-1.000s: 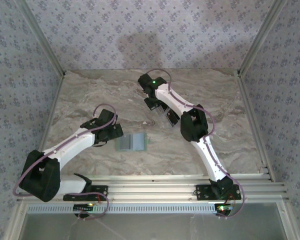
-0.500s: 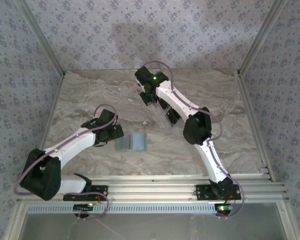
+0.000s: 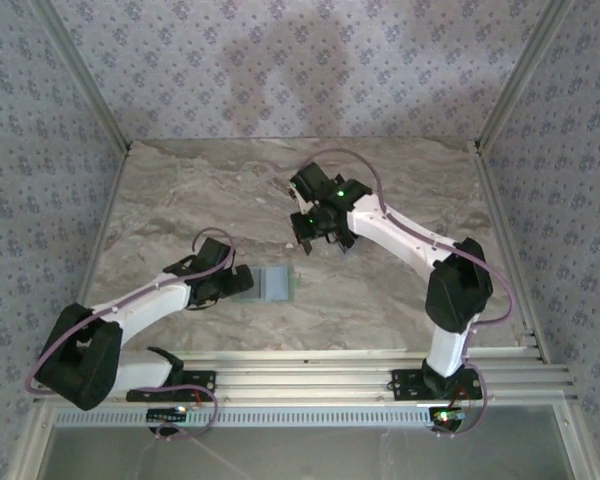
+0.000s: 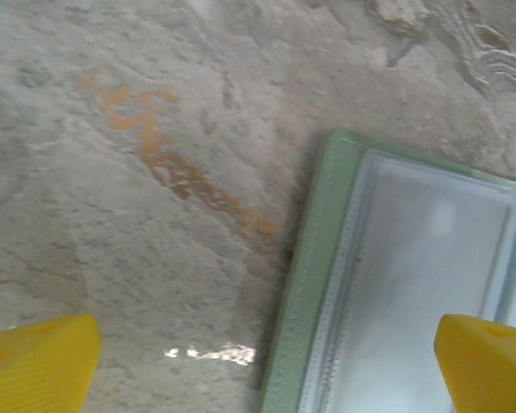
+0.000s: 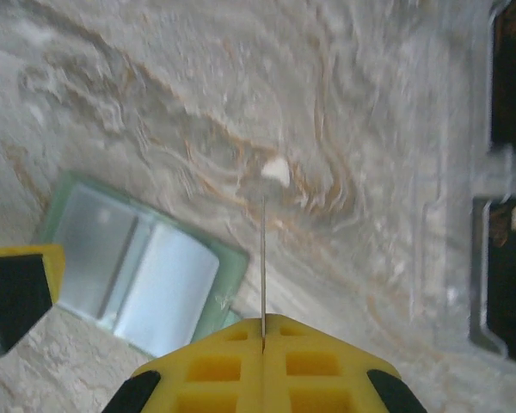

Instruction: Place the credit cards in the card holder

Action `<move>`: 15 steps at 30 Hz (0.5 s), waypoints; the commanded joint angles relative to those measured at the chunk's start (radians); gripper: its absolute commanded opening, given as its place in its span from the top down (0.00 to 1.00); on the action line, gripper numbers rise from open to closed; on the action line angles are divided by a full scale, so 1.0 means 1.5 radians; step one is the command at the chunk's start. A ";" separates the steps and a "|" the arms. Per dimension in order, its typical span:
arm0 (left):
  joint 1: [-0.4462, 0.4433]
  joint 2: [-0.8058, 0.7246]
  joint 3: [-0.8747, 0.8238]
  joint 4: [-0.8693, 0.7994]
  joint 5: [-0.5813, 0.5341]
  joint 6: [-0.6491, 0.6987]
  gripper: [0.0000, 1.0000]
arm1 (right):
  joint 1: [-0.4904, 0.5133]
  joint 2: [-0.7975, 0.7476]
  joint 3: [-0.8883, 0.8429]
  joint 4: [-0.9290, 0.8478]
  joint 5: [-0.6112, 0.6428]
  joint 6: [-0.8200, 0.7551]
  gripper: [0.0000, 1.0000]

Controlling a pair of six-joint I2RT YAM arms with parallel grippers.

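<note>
Card holder lies opened flat on the worktop, toward near edge. Left gripper: jaws spread, straddling its edge. Right gripper: pinching thin credit card, seen edge-on.

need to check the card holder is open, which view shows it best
Right wrist: the card holder lies open and nearly whole, both clear pockets showing. Left wrist crops it to one green edge and part of a pocket. Top external shows it small beside the left gripper.
</note>
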 commanded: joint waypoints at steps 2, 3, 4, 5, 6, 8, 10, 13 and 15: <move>-0.025 0.006 -0.007 0.081 0.019 -0.019 0.00 | -0.009 -0.076 -0.101 0.072 -0.033 0.068 1.00; -0.031 0.012 -0.007 0.090 0.019 -0.020 0.00 | -0.011 -0.086 -0.119 0.078 -0.037 0.072 1.00; -0.036 0.019 -0.005 0.097 0.018 -0.022 0.00 | -0.013 -0.096 -0.140 0.085 -0.040 0.073 1.00; -0.040 0.027 -0.003 0.103 0.016 -0.026 0.00 | -0.016 -0.104 -0.156 0.090 -0.041 0.077 1.00; -0.044 0.032 -0.002 0.107 0.015 -0.028 0.00 | -0.018 -0.111 -0.170 0.095 -0.043 0.080 1.00; -0.054 0.045 0.001 0.114 0.011 -0.035 0.00 | -0.022 -0.125 -0.195 0.105 -0.047 0.085 1.00; -0.063 0.053 0.004 0.119 0.008 -0.041 0.00 | -0.025 -0.134 -0.212 0.112 -0.049 0.087 1.00; -0.078 0.057 0.008 0.118 -0.002 -0.051 0.00 | -0.032 -0.144 -0.230 0.112 -0.053 0.088 1.00; -0.089 0.055 0.008 0.116 -0.009 -0.060 0.00 | -0.034 -0.148 -0.235 0.132 -0.056 0.088 1.00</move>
